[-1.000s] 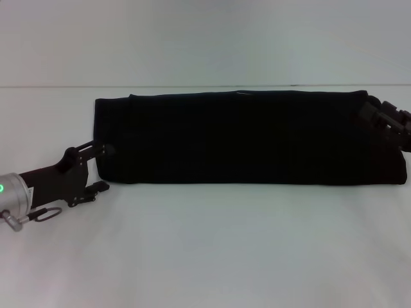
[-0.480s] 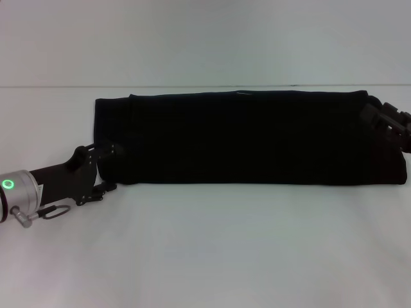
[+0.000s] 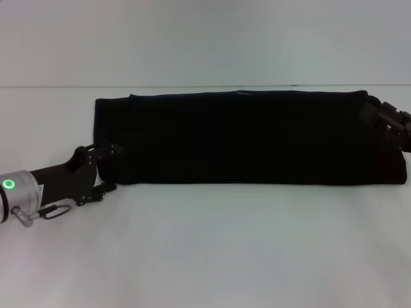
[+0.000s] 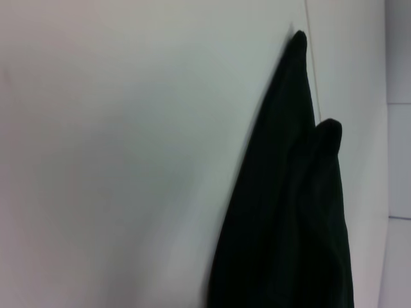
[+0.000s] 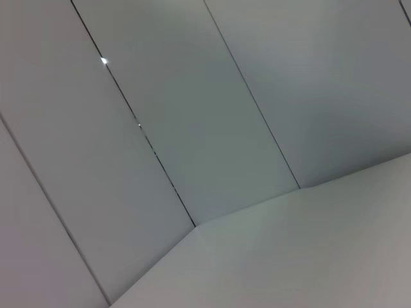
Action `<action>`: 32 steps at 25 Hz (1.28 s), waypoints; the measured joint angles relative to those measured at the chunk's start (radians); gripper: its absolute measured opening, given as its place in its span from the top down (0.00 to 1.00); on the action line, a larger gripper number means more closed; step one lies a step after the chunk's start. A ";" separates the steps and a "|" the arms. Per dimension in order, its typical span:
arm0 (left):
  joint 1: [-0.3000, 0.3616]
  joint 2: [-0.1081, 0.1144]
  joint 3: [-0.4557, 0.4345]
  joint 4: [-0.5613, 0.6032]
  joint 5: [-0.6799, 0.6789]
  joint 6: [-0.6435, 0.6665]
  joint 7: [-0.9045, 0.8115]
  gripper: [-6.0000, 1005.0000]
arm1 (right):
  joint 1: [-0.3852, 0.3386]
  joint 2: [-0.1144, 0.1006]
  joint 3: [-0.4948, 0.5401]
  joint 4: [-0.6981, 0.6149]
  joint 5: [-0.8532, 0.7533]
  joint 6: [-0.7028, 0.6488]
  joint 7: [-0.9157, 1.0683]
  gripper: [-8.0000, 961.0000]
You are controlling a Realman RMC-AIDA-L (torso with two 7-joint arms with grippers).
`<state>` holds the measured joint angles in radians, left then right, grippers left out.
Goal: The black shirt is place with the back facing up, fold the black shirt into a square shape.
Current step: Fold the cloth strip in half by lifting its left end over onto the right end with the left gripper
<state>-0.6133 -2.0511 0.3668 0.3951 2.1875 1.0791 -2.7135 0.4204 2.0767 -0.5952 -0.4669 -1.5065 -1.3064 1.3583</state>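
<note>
**Supervisor:** Report status, left to right.

**Operator:** Left gripper [image 3: 110, 168] sits at about 8 o'clock in my head view, at the near-left corner of the shirt [image 3: 250, 138]. Its fingers are spread apart, one at the cloth edge and one just below it on the table [image 3: 205, 250]. I judge it released, with nothing clamped.

**Supervisor:** The shirt?

**Operator:** It lies from 9 o'clock through centre to 3 o'clock as a long flat band running left to right. I read the lengthwise folds as done. The left wrist view shows stacked layers of the shirt end on the table, which agrees.

**Supervisor:** Right side?

**Operator:** Right gripper [image 3: 384, 120] is at 3 o'clock, at the far-right corner of the band. I cannot tell whether it is released or clenched; it partly blends into the cloth. Its wrist camera shows only wall panels.

**Supervisor:** Remaining work?

**Operator:** My judgement: a band is not a square. The crosswise fold, one end over the other, is not yet done.
</note>
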 joint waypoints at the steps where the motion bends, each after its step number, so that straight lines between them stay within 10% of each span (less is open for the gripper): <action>1: -0.002 -0.001 0.001 -0.002 0.000 -0.005 -0.002 0.13 | 0.001 0.000 0.000 0.000 0.000 0.000 0.000 0.27; 16: -0.109 -0.014 -0.015 -0.045 -0.042 -0.073 0.090 0.13 | 0.001 -0.001 0.000 0.002 0.001 0.002 0.002 0.27; 32: -0.050 -0.005 0.096 -0.090 -0.114 -0.049 0.098 0.13 | 0.002 0.000 0.000 0.002 -0.004 0.001 0.002 0.27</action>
<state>-0.6633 -2.0561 0.4627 0.3050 2.0734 1.0301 -2.6158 0.4223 2.0768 -0.5952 -0.4647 -1.5107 -1.3055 1.3607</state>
